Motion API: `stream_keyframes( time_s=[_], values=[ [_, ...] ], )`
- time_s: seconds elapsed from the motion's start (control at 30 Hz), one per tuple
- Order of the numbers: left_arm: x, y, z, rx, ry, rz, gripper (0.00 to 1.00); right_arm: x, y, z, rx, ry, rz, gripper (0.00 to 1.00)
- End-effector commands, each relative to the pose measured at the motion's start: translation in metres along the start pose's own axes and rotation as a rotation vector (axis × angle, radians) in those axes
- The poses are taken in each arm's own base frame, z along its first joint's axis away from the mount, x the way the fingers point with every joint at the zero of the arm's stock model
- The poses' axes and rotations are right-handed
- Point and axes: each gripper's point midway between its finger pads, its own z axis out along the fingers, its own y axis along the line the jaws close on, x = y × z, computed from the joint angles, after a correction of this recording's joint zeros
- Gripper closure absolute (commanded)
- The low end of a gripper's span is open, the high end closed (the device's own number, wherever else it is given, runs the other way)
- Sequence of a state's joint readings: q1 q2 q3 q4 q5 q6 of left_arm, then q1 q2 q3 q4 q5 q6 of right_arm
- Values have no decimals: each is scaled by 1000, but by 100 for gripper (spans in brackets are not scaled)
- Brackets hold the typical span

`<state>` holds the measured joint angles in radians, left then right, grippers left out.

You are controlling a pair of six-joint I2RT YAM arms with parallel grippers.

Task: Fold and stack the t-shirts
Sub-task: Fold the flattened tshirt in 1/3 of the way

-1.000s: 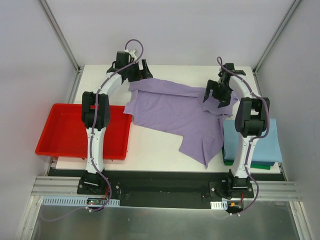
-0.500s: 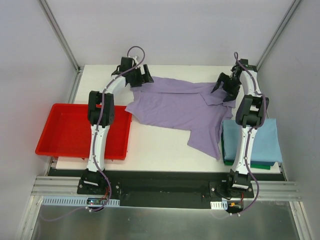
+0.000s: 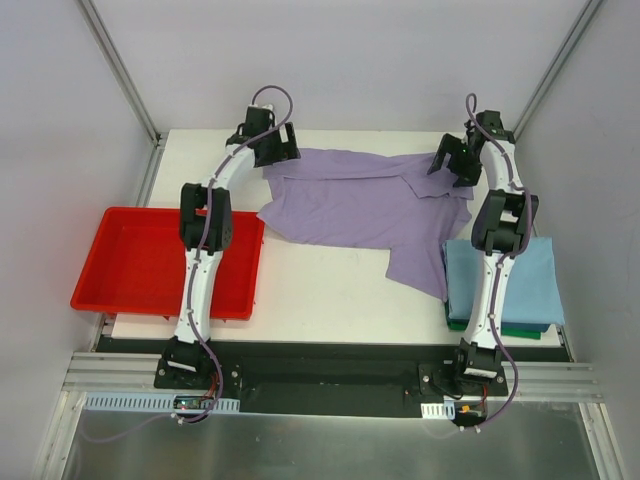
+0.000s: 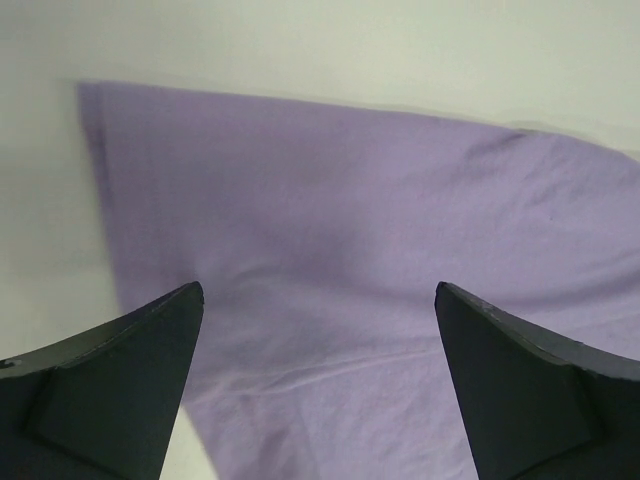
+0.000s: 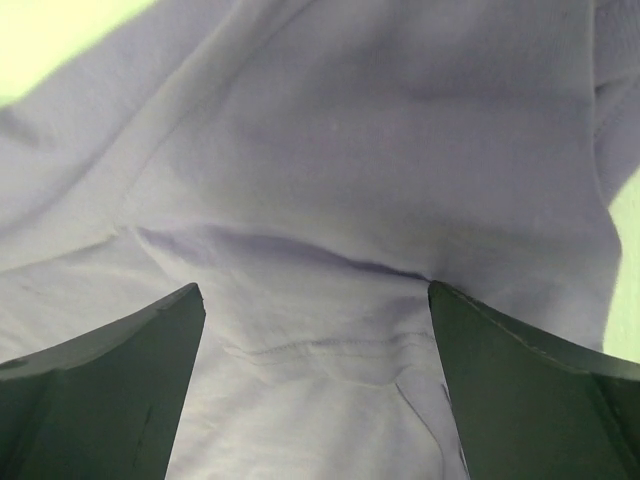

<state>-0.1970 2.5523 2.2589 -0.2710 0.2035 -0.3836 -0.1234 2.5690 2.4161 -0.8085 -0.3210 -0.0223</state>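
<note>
White tabletop (image 3: 330, 290) holds three shirts: one lavender t-shirt (image 3: 350, 205) lies spread and rumpled across its far half, and one light blue t-shirt (image 3: 530, 280) sits folded on one dark green t-shirt (image 3: 510, 331) at the near right. Your two claws, left gripper (image 4: 320, 290) and right gripper (image 5: 315, 290), are at the lavender's far corners, both spread wide, gripping nothing. One red tray (image 3: 150, 265) sits left.

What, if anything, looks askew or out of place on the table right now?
The lavender t-shirt lies spread but crooked: one corner trails toward the near right as a skewed flap, reaching the edge of the folded light blue t-shirt, and cloth is bunched near the right end effector. Nothing looks spilled or damaged.
</note>
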Motion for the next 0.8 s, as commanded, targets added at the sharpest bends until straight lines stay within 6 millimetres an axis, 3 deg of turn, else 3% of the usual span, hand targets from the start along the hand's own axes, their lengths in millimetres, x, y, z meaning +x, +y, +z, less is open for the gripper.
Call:
stream_keyframes(
  time_s=[0.0, 0.07, 0.13, 0.17, 0.2, 0.33, 0.4, 0.47, 0.63, 0.77],
  values=[
    [-73, -34, -89, -39, -169, 132, 1, -25, 39, -86, 105, -151, -251, 4],
    [-73, -49, -119, -41, -179, 161, 1, -14, 53, -112, 146, -166, -299, 4],
    [-54, -59, -142, -64, -149, 190, 1, 11, 56, -128, 216, -150, -335, 4],
    [-39, -58, -154, -100, -122, 191, 1, 18, 62, -150, 248, -182, -357, 4],
    [-27, -50, -164, -169, -118, 169, 1, 33, 63, -160, 275, -185, -368, 4],
    [46, -54, -192, -212, -30, 58, 1, 105, 68, -175, 282, -191, -363, 4],
    [68, -59, -205, -256, -45, 31, 1, 143, 70, -179, 242, -187, -335, 4],
    [83, -57, -212, -316, -68, 30, 1, 180, 69, -185, 195, -176, -324, 4],
    [122, -29, -211, -440, -71, -98, 4, 238, 83, -187, -10, -177, -345, 4],
    [143, -18, -206, -482, -56, -188, 12, 262, 89, -183, -118, -157, -357, 4]
  ],
)
